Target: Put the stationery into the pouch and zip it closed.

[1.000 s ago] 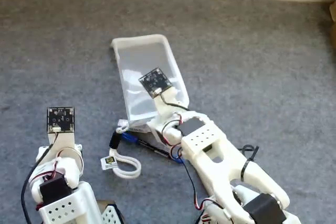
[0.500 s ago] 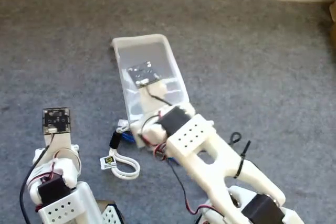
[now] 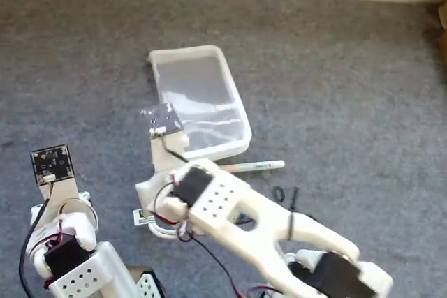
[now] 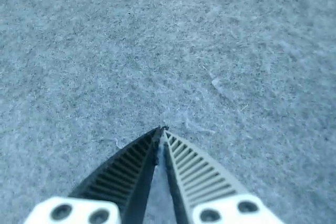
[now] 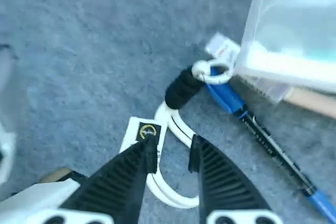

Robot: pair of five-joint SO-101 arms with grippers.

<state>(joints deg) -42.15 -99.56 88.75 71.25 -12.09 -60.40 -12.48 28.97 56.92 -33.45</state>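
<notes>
The clear plastic pouch (image 3: 199, 99) lies flat on the grey carpet, and its edge (image 5: 294, 30) shows in the right wrist view. Beside its near end lie a blue pen (image 5: 247, 119), a wooden pencil (image 3: 255, 166), and a white cord loop (image 5: 170, 195) with a black sleeve (image 5: 181, 87) and a paper tag (image 5: 140, 132). My right gripper (image 5: 170, 153) hangs open just above the cord loop, beside the tag, holding nothing. My left gripper (image 4: 161, 129) is shut and empty over bare carpet.
The right arm (image 3: 223, 207) reaches across the near middle of the carpet and covers the pen and most of the cord. The left arm (image 3: 59, 242) stands at the near left. Bare carpet (image 3: 349, 88) spreads to the right of the pouch and behind it.
The right arm swung left, from over the pouch's near end to above the cord loop, uncovering the pencil. The left arm's wrist drifted a little to the left.
</notes>
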